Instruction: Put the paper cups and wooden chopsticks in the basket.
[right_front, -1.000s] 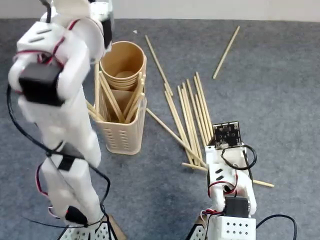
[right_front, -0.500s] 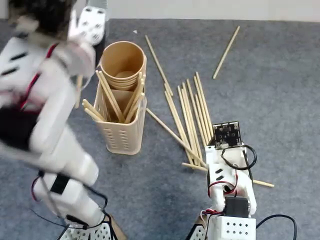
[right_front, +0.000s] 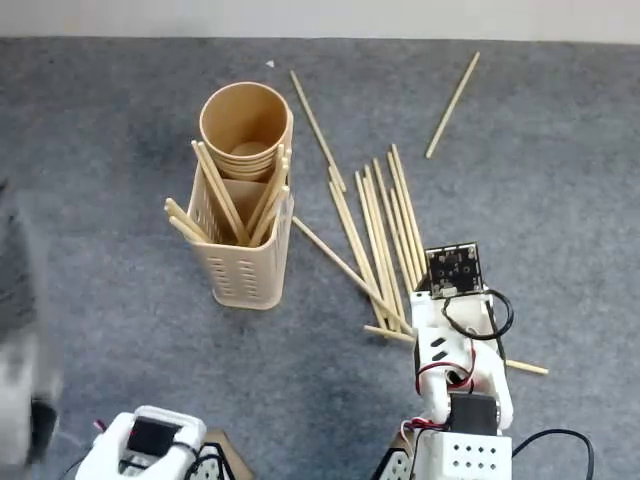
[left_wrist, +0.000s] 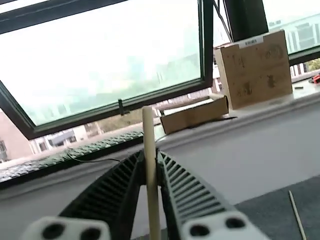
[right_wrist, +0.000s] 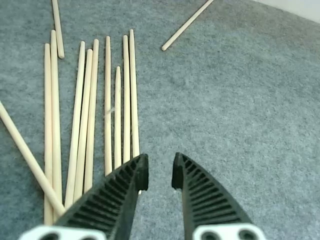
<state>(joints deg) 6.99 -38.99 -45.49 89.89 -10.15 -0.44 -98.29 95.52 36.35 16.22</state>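
Left wrist view: left tool (left_wrist: 149, 159) clamped on one chopstick (left_wrist: 148, 127); right tool (right_wrist: 159, 172) slightly parted beside loose chopsticks (right_wrist: 107, 100) on the worktop (right_wrist: 240, 100); basket (right_front: 245, 275) holds paper cups (right_front: 245, 120)

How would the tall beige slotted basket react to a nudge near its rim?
Probably tippy: the tall beige slotted basket stands narrow, with stacked brown paper cups rising above its rim. Likely light, so its leaning wooden chopsticks could spill.
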